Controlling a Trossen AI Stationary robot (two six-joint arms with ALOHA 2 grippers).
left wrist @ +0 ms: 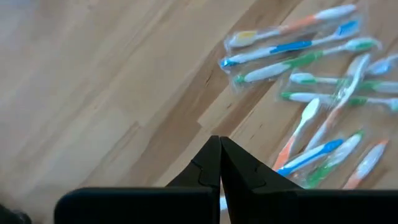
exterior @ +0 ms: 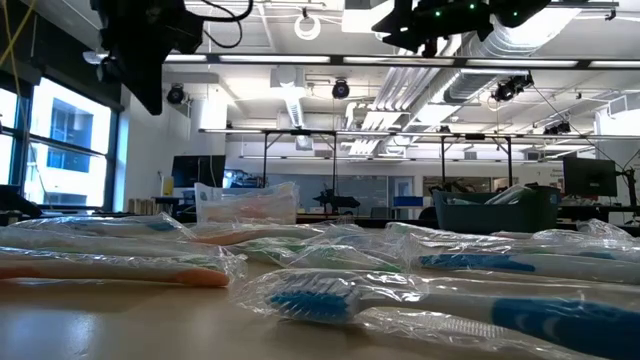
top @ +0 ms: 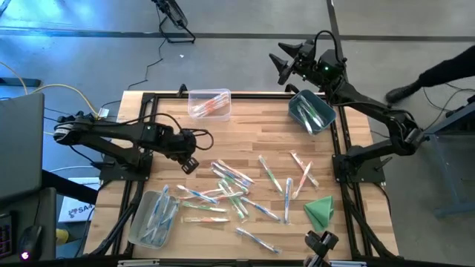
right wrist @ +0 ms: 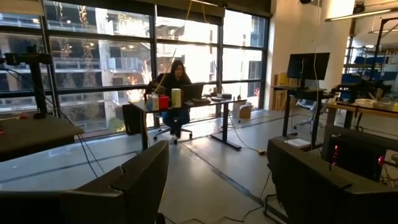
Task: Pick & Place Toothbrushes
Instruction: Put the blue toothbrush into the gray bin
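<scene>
Left gripper (top: 191,165) hangs over bare wood with fingers pressed together, empty; right gripper (top: 286,63) (raised beyond the table's far edge) has its fingers spread, empty. Toothbrushes (top: 236,191) lie scattered mid-table, some in the bins (top: 312,111).

Tall windows (right wrist: 124,68); grey floor (right wrist: 205,174); person (right wrist: 176,93) seated at desk (right wrist: 186,102).

The table (top: 171,141) is pale wood in glued strips, smooth and matt. The toothbrushes (top: 230,189) are plastic, each sealed in a glossy, crinkled clear wrapper. 3 bins are plastic: a clear one far (top: 209,104), a clear one near left (top: 154,216), a bluish one far right (top: 312,111). The green cloth (top: 320,211) looks soft and matt.
</scene>
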